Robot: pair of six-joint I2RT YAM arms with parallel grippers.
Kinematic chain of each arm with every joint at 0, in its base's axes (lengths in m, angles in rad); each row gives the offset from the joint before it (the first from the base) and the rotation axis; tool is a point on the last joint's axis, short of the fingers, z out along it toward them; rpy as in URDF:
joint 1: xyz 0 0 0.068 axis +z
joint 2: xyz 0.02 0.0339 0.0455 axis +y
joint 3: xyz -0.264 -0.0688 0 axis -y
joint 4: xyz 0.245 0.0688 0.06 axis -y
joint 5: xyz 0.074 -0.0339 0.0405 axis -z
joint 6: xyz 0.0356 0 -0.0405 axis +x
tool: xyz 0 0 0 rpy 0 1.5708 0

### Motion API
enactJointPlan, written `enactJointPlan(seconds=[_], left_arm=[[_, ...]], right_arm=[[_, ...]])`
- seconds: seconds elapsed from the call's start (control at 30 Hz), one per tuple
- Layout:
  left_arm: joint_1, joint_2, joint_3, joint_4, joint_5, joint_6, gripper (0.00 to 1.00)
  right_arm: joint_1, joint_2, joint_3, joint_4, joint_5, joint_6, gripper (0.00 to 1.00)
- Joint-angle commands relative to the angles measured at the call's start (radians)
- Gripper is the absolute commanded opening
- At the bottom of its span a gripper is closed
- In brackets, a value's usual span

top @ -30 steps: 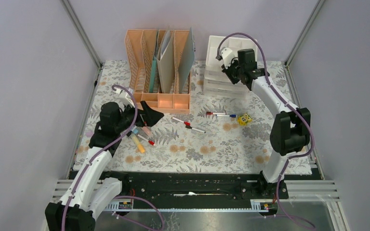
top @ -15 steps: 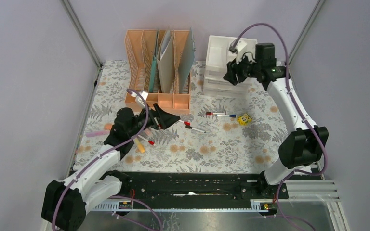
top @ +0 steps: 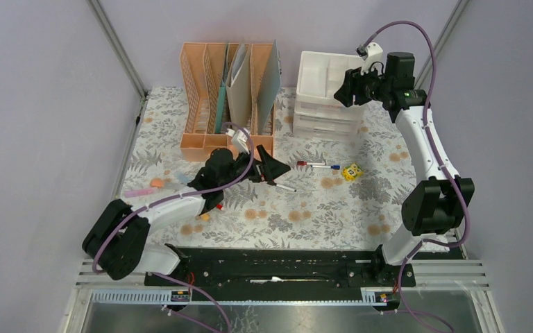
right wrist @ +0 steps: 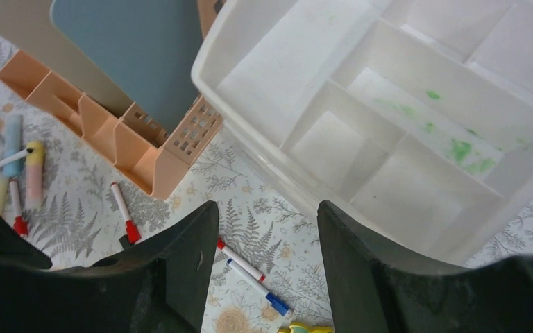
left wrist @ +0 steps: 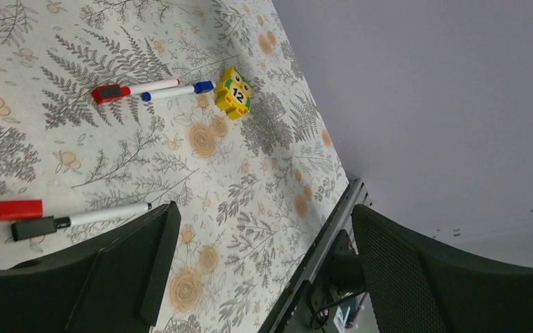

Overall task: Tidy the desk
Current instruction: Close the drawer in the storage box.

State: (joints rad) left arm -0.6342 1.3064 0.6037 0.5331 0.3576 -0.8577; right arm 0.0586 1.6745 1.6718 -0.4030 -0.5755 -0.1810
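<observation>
From high behind the arm bases, the overhead camera takes in the whole desk (top: 319, 208). The left wrist camera skims low and tilted across its cloth toward the yellow owl block (left wrist: 234, 90). The right wrist camera looks down, close, into the white tray (right wrist: 271, 76). All three catch the paired markers (top: 318, 165).

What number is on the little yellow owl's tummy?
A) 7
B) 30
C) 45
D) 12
D: the little yellow owl, lying on the desk at the tip of the blue-capped pen, has a black 12 printed on its front in the left wrist view.
</observation>
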Motion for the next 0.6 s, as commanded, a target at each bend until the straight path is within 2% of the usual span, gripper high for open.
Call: enactJointPlan(seconds=[0.0, 0.1, 0.27, 0.43, 0.57], left_arm=[[-0.033, 0.081, 0.097, 0.117, -0.063, 0.009, 0.99], [-0.038, 0.167, 0.141, 0.106, -0.096, -0.005, 0.99], [-0.06, 0.275, 0.211, 0.128, -0.083, -0.032, 0.99], [-0.079, 0.298, 0.236, 0.116, -0.095, -0.021, 0.99], [-0.08, 0.297, 0.233, 0.114, -0.116, -0.02, 0.99]], right_arm=[[-0.012, -0.039, -0.019, 0.1, 0.114, 0.064, 0.62], [-0.048, -0.05, -0.049, 0.152, 0.151, 0.114, 0.62], [-0.051, -0.023, -0.046, 0.144, 0.174, 0.154, 0.6], [-0.049, 0.039, 0.003, 0.142, 0.204, 0.248, 0.55], [-0.037, 0.094, 0.05, 0.136, 0.206, 0.277, 0.48]])
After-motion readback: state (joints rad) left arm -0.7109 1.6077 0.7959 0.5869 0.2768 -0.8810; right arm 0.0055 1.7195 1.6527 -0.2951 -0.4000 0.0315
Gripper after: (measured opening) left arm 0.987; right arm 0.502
